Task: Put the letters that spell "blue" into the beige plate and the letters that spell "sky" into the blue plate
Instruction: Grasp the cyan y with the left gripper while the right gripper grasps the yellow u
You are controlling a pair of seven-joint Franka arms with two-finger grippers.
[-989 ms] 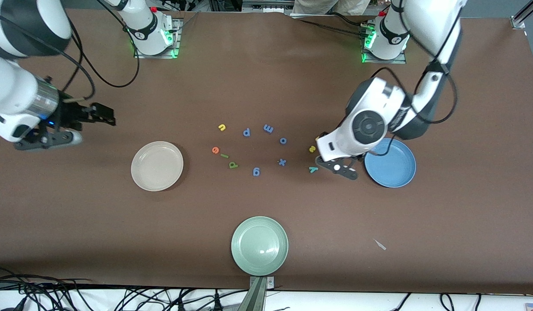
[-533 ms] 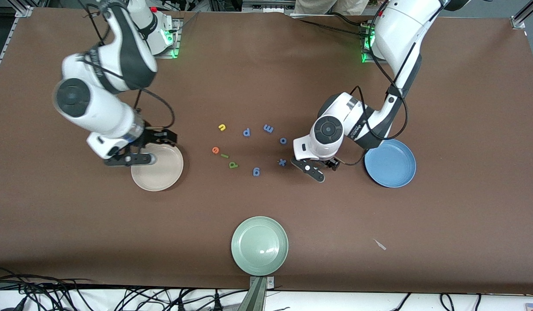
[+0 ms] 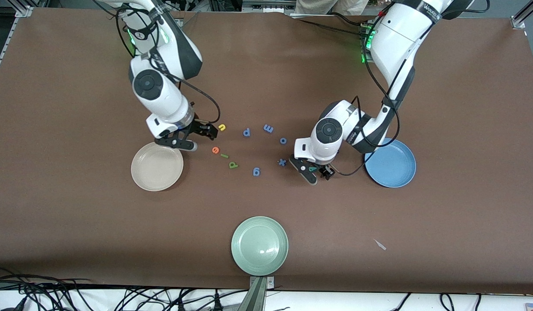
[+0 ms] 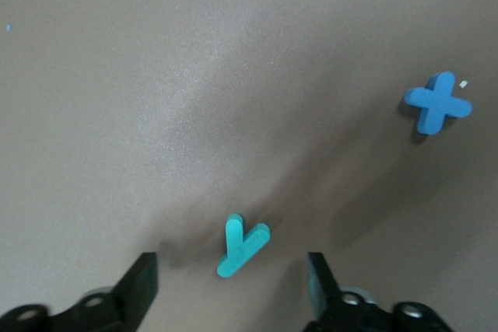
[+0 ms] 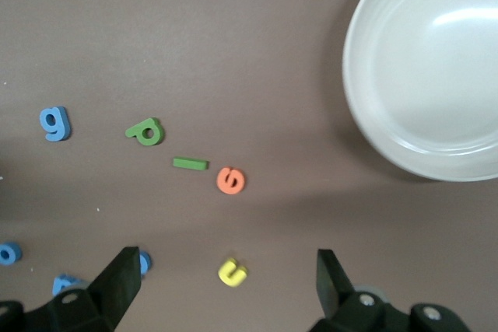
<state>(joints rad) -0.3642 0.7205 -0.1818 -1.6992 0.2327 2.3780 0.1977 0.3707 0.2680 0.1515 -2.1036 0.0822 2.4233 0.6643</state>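
The teal y (image 4: 242,246) lies flat on the table between the fingers of my open left gripper (image 4: 229,289), which touch nothing. The blue plate (image 3: 395,168) sits beside that arm, toward the left arm's end of the table. My open right gripper (image 5: 226,289) is well above the yellow u (image 5: 233,271), which lies loose on the table. Close by are the orange e (image 5: 231,180), the green l (image 5: 190,163) and the olive b (image 5: 145,131). The beige plate (image 3: 157,166) is empty and lies just nearer the camera than the right gripper.
Blue letters lie between the two groups: p (image 3: 246,132), m (image 3: 268,128), o (image 3: 283,140), x (image 3: 282,162) and g (image 3: 256,172). A pale green plate (image 3: 259,245) sits near the front edge. A small scrap (image 3: 380,245) lies toward the left arm's end.
The right arm swung in from its end of the table, over the beige plate, to the yellow u. The left gripper shifted from beside the blue plate to over the y.
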